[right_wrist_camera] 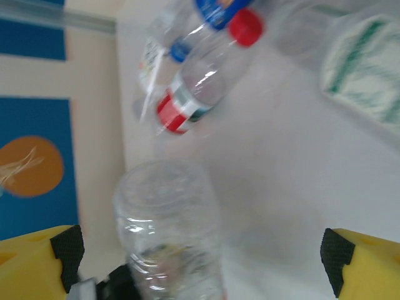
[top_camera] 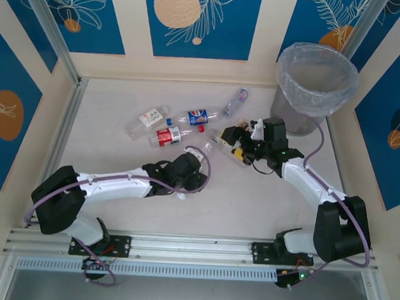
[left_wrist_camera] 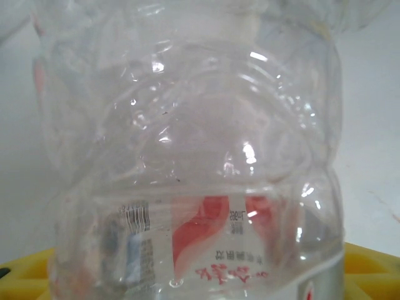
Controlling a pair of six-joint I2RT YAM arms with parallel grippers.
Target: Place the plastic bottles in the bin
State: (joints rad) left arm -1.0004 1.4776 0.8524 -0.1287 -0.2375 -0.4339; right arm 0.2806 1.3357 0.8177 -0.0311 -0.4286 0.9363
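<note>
The clear bottle (right_wrist_camera: 169, 231) sits at the left gripper (top_camera: 194, 158), far from the bin (top_camera: 317, 89); held or not, I cannot tell. The right gripper (right_wrist_camera: 200, 255), nearer the bin, is spread wide.

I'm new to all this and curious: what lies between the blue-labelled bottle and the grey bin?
In the top view, one clear bottle with a pale label lies there; the right gripper and another clear bottle are there too.

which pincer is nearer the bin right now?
Right. The right pincer is just left of and in front of the bin, a short gap off; the left pincer sits farther left and farther forward still.
</note>
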